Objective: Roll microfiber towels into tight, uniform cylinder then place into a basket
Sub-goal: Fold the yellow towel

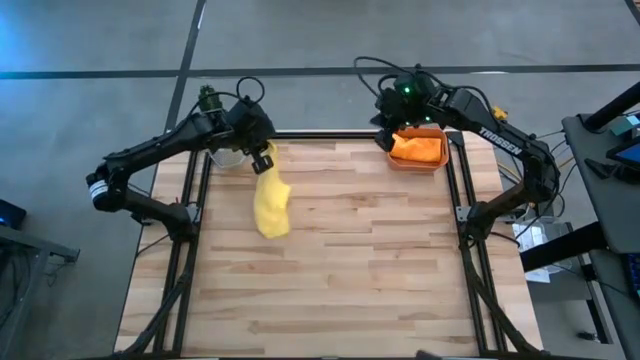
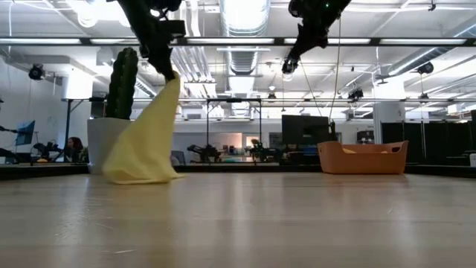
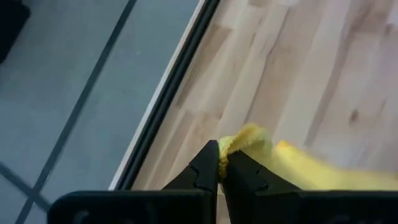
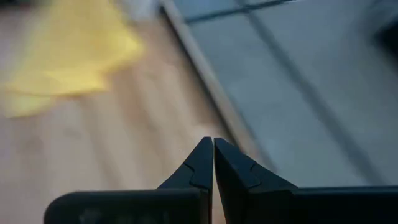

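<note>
The yellow towel (image 1: 270,205) hangs from my left gripper (image 1: 262,155) near the table's far left. In the low view it drapes down as a slanted sheet (image 2: 145,141), and its lower end rests on the table. My left gripper is shut on its top. The orange towel (image 1: 418,148) lies in the salmon-red basket (image 1: 440,165) at the table's far right. My right gripper (image 1: 385,135) is shut and empty, raised above the table (image 2: 286,67) just left of the basket. My left gripper pinches the yellow towel's top end (image 3: 233,144) between its two fingers, a bunched bit of cloth at the fingertips. The fingers come from above, pointing down. The towel hangs slack below them, with its lower end (image 2: 137,175) on the table.
A white pot with a green cactus (image 2: 119,97) stands at the far left corner, right behind the hanging towel. Black frame rails (image 1: 455,200) run along the table's left and right sides. The near half of the wooden table (image 1: 330,290) is bare.
</note>
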Controlling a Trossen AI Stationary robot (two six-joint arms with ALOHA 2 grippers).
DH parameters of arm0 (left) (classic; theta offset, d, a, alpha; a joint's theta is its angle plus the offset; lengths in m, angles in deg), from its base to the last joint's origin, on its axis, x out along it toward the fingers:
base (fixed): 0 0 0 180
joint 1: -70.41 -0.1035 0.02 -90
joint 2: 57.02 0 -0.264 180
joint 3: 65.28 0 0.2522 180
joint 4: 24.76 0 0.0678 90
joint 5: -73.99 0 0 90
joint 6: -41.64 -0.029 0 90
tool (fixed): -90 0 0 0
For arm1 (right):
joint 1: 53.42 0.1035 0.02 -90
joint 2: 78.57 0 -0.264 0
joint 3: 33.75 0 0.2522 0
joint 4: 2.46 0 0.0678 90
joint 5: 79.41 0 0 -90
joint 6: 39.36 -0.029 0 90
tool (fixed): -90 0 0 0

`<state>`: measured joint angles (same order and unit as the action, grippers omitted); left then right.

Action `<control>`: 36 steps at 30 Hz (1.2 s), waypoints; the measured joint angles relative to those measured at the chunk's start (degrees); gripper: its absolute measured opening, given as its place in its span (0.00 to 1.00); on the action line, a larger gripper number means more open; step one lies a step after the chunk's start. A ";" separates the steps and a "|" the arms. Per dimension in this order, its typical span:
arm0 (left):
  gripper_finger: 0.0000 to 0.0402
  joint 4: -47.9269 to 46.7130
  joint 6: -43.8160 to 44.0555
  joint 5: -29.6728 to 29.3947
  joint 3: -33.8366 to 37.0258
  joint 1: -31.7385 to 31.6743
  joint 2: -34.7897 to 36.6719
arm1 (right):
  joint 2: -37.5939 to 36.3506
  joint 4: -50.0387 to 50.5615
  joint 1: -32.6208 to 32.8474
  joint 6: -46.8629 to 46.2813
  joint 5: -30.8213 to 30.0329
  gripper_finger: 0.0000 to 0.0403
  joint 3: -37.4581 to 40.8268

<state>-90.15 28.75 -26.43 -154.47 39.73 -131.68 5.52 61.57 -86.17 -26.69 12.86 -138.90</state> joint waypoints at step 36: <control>0.00 -14.25 -1.26 9.84 -23.20 4.28 2.45 | 32.59 -42.64 15.57 -14.11 16.67 0.66 -20.49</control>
<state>-104.40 27.49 -16.59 -177.67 44.01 -129.23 38.12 18.93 -70.60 -40.80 29.53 -159.40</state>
